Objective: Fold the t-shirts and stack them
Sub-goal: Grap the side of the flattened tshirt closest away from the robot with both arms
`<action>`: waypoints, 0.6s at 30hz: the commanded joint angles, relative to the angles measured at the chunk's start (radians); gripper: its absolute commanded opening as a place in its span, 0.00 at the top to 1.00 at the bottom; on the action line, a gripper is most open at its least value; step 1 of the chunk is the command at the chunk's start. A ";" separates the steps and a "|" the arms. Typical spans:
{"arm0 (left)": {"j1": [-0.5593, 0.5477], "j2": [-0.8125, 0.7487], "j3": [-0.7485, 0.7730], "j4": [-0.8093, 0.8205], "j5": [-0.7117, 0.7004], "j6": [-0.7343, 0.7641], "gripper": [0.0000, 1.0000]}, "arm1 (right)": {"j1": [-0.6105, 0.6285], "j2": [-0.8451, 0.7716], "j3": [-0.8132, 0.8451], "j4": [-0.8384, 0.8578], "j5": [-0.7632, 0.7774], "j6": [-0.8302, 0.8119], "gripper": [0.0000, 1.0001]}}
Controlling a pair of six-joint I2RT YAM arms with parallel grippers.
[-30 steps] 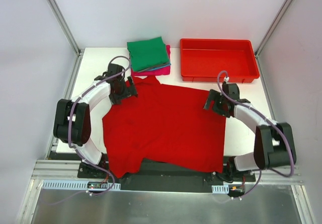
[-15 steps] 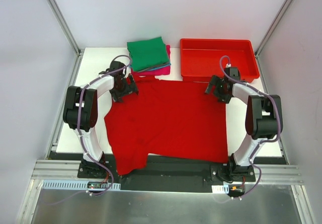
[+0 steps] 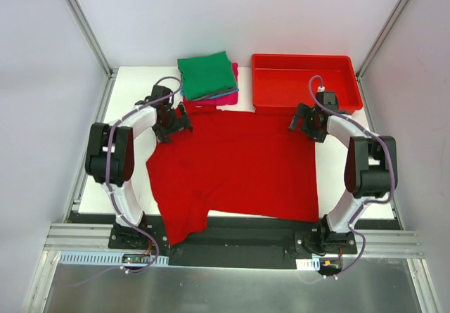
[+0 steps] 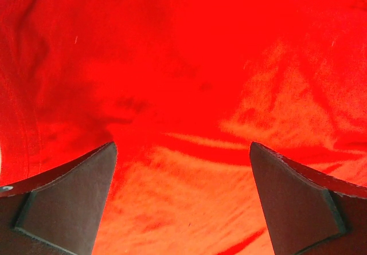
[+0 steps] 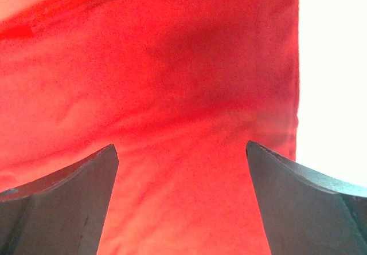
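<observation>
Well, from the overhead camera the big red t-shirt (image 3: 232,165) now lies spread across the middle of the table (image 3: 133,88). Its far edge reaches up to just beside the red bin (image 3: 306,81) and the pile of folded shirts (image 3: 206,75), green on top with blue and pink edges peeping out beneath. A second ago that far edge sat further back towards the arms and both arms were bent further out to the sides. They have since stretched out, and the shirt's near hem has slid up with them. The left gripper (image 3: 172,124) sits over the far left corner of the shirt, the right gripper (image 3: 306,124) over the far right corner, close to the bin's front wall.

Down at the left wrist, the left gripper (image 4: 180,152) stands spread wide, with rumpled red cloth (image 4: 183,66) filling everything between and beyond its fingers; nothing is pinched.

At the right wrist, the right gripper (image 5: 180,149) is just as wide, with smoother red cloth (image 5: 172,66) beneath it and the shirt's side edge running straight against the bare white table (image 5: 332,66) on the right.
</observation>
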 commanded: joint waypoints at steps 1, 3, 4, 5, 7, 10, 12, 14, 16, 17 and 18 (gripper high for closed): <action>0.005 -0.203 -0.101 -0.019 0.027 -0.013 0.01 | 0.002 -0.212 -0.088 -0.069 0.072 -0.027 0.04; -0.014 -0.311 -0.167 -0.039 -0.017 -0.032 0.01 | 0.002 -0.301 -0.152 -0.068 0.073 -0.030 0.04; -0.030 -0.359 -0.221 -0.059 -0.051 -0.044 0.01 | 0.002 -0.342 -0.186 -0.065 0.067 -0.032 0.04; -0.046 -0.413 -0.258 -0.094 -0.094 -0.070 0.01 | 0.002 -0.390 -0.220 -0.062 0.058 -0.032 0.04; -0.084 -0.506 -0.339 -0.163 -0.140 -0.133 0.01 | 0.002 -0.465 -0.281 -0.048 0.041 -0.026 0.04; -0.147 -0.624 -0.465 -0.257 -0.136 -0.213 0.01 | 0.002 -0.540 -0.338 -0.054 0.024 -0.021 0.04; -0.207 -0.687 -0.520 -0.353 -0.157 -0.262 0.03 | 0.001 -0.560 -0.355 -0.066 0.012 -0.023 0.04; -0.273 -0.749 -0.560 -0.454 -0.185 -0.308 0.05 | 0.001 -0.573 -0.363 -0.069 0.006 -0.030 0.04; -0.319 -0.803 -0.591 -0.533 -0.168 -0.349 0.09 | 0.001 -0.576 -0.363 -0.077 0.013 -0.035 0.04; -0.340 -0.839 -0.609 -0.565 -0.165 -0.371 0.12 | 0.001 -0.574 -0.364 -0.076 0.019 -0.038 0.04; -0.359 -0.865 -0.626 -0.596 -0.142 -0.392 0.15 | 0.001 -0.571 -0.366 -0.077 0.020 -0.040 0.04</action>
